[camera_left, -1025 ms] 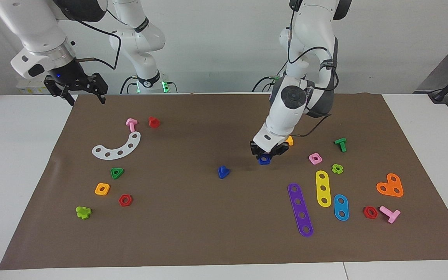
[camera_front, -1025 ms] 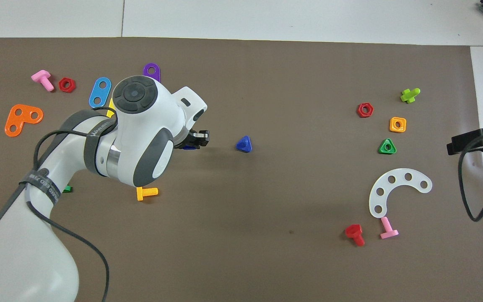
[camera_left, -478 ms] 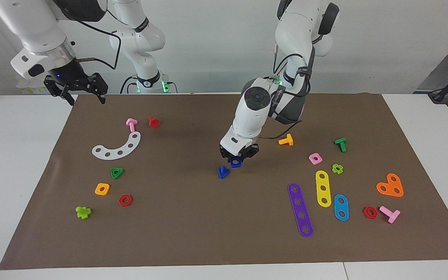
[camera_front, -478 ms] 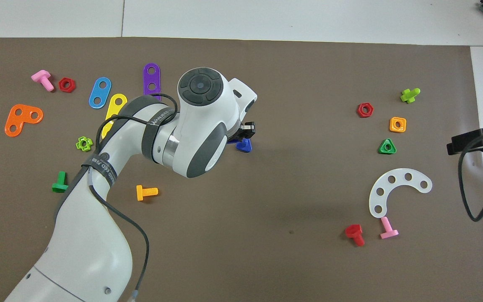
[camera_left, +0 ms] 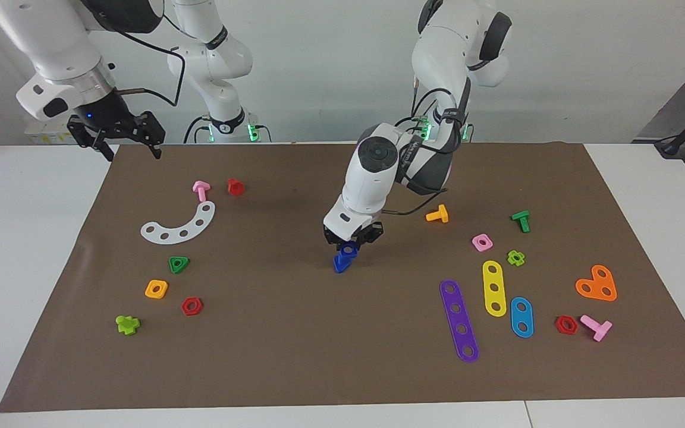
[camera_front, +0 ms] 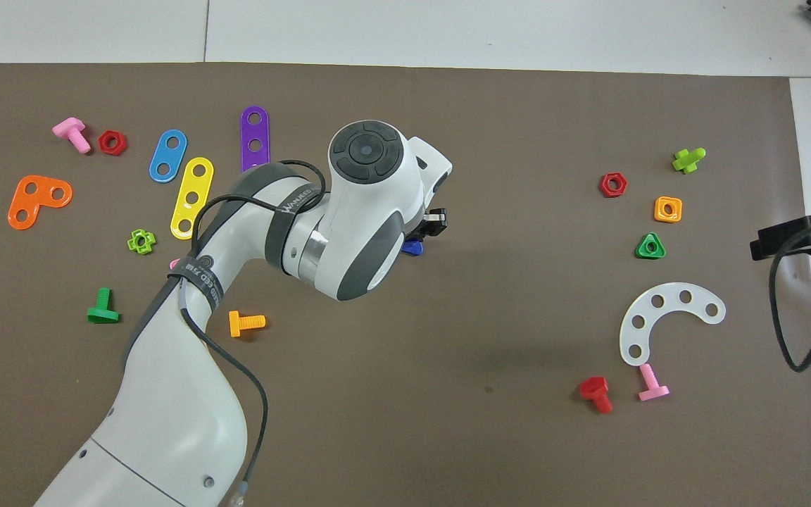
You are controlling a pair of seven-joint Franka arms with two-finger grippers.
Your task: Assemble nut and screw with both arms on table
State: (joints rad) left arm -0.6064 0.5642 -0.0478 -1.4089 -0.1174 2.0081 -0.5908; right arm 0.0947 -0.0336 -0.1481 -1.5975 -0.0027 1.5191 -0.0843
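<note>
My left gripper (camera_left: 351, 241) is shut on the dark-blue nut (camera_left: 349, 250) and holds it right over the dark-blue screw (camera_left: 341, 263), which stands on the brown mat (camera_left: 295, 333) near its middle. Whether nut and screw touch I cannot tell. In the overhead view the left arm covers most of both; only a blue edge of the screw (camera_front: 412, 248) shows beside the left gripper (camera_front: 432, 224). My right gripper (camera_left: 121, 138) waits in the air over the mat's edge at the right arm's end, and it also shows in the overhead view (camera_front: 793, 237).
Toward the right arm's end lie a white curved strip (camera_left: 179, 224), pink screw (camera_left: 200, 190), red screw (camera_left: 235, 186), green triangular nut (camera_left: 179, 264) and orange nut (camera_left: 156, 289). Toward the left arm's end lie an orange screw (camera_left: 437, 214), pink nut (camera_left: 482, 242) and coloured strips (camera_left: 459, 320).
My left arm has carried the blue nut across the mat toward the right arm's end, from beside the orange screw to right over the blue screw. The right arm has not moved.
</note>
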